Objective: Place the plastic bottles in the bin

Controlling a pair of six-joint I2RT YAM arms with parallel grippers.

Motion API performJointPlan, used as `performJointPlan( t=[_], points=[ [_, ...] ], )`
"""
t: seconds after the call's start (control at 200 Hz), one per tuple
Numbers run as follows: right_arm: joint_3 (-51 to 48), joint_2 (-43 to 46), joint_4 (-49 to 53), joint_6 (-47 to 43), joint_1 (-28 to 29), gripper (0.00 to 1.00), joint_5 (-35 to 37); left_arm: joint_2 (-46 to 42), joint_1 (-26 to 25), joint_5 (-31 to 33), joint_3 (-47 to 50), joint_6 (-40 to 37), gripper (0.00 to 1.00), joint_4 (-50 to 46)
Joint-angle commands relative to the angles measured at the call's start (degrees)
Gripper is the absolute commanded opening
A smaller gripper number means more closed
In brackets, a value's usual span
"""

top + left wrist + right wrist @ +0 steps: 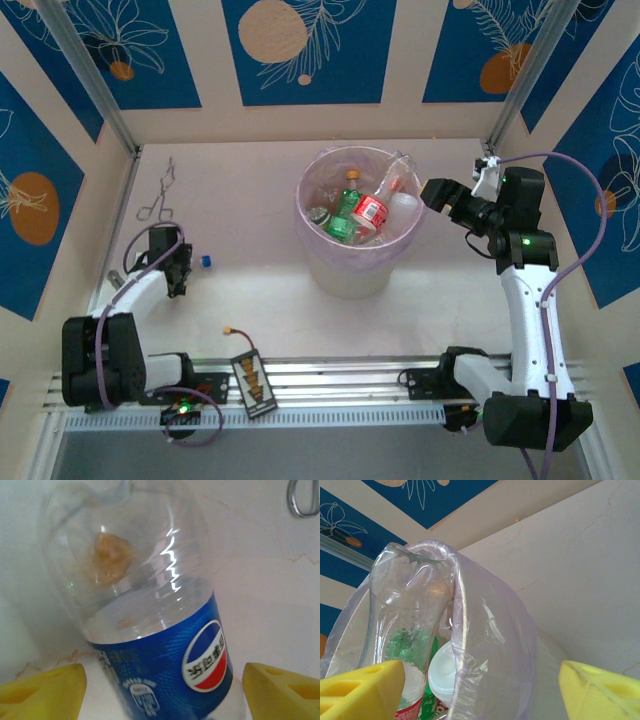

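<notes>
Left pincer (178,270) astride the blue-labelled bottle (165,650)
The bottle lies on the desk (270,300), well apart from the bin (308,215); the jaws straddle it wide, seemingly not yet clamped. Next: close, lift, carry over the rim. Right pincer (437,193) hangs agape, empty, beside the bin.

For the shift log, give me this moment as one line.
left tool: open, straddling blue-labelled bottle on table | right tool: open beside bin | bin: several bottles inside

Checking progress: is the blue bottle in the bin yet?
Out. The blue bottle lies on the table, within the left gripper.
</notes>
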State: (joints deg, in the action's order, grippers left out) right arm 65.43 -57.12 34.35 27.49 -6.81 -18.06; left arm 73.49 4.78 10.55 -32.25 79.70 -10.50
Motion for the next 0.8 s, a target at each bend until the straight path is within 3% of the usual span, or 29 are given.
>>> performJointPlan(
  t=[0.0,0.285,0.575,0.795],
  points=[
    [-0.6,0.4,1.6,-1.0,-0.4,0.81,-1.4,3.3,0.6,0.4,0.4,3.0,0.77,3.7],
    [-0.5,-0.9,2.3,-1.2,-0.2,0.78,-3.8,10.4,0.5,-3.0,1.7,4.8,0.67,10.1],
    [-1.7,-4.0,1.7,-1.1,1.7,0.68,-3.0,9.2,0.5,-1.8,2.7,3.4,0.53,10.2],
    [-2.1,-5.5,1.5,-1.2,3.3,0.59,-2.1,5.5,0.5,-0.6,0.4,-2.6,0.45,7.3]
  ],
)
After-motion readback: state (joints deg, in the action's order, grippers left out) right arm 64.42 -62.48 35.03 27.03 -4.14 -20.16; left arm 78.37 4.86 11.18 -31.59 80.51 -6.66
